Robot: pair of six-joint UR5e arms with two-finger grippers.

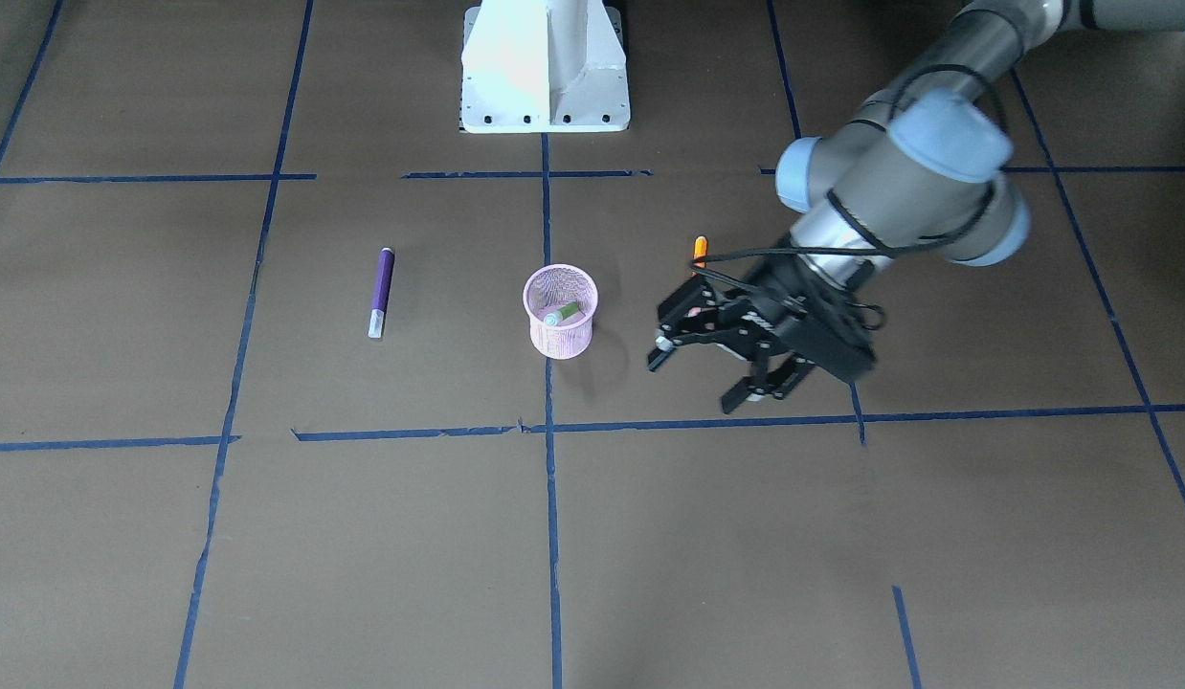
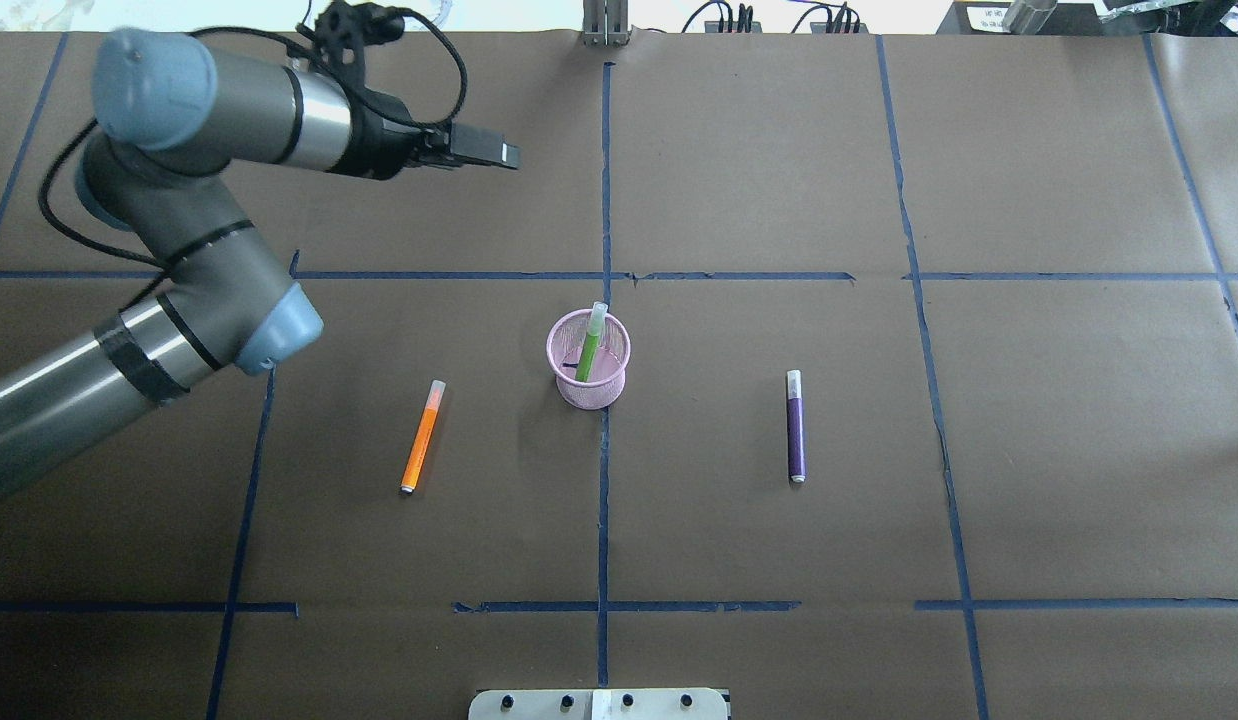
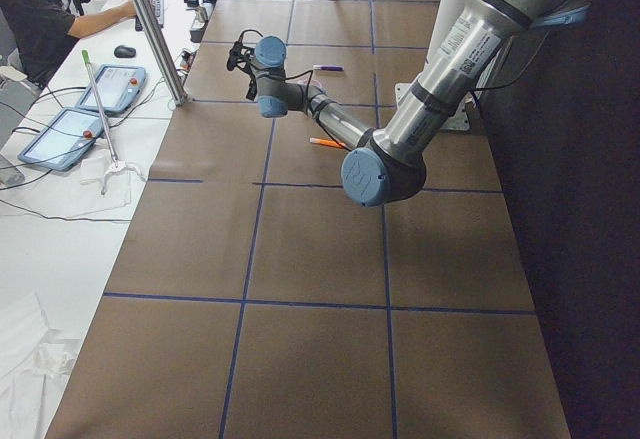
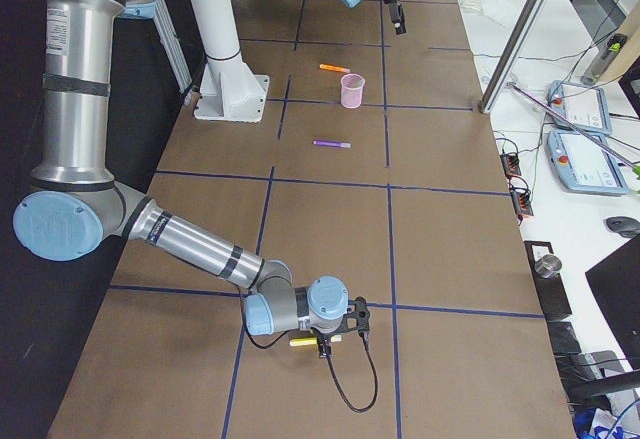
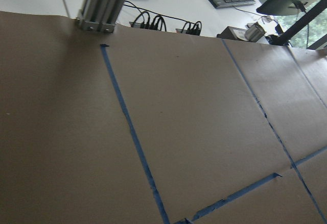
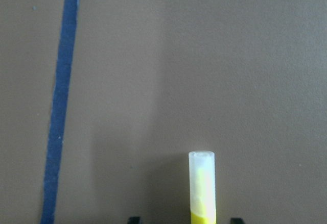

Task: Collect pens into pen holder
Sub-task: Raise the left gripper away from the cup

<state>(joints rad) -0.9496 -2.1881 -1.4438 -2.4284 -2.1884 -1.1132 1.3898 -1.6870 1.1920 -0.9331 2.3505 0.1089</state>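
The pink mesh pen holder (image 2: 589, 362) stands mid-table with the green pen (image 2: 590, 338) leaning inside it. An orange pen (image 2: 422, 437) lies flat to its left and a purple pen (image 2: 796, 427) to its right. My left gripper (image 1: 703, 378) hangs open and empty above the table, past the orange pen (image 1: 700, 251) on the operators' side. Far off at the table's right end, my right gripper (image 6: 184, 220) is open low over a yellow pen (image 6: 202, 188), which lies between its fingertips untouched; the same yellow pen (image 4: 300, 341) shows in the exterior right view.
The white robot pedestal (image 1: 545, 67) stands at the table's robot side. Blue tape lines (image 2: 604, 480) grid the brown surface. A metal post (image 3: 150, 29), tablets and a seated person (image 3: 40, 9) are beyond the far edge.
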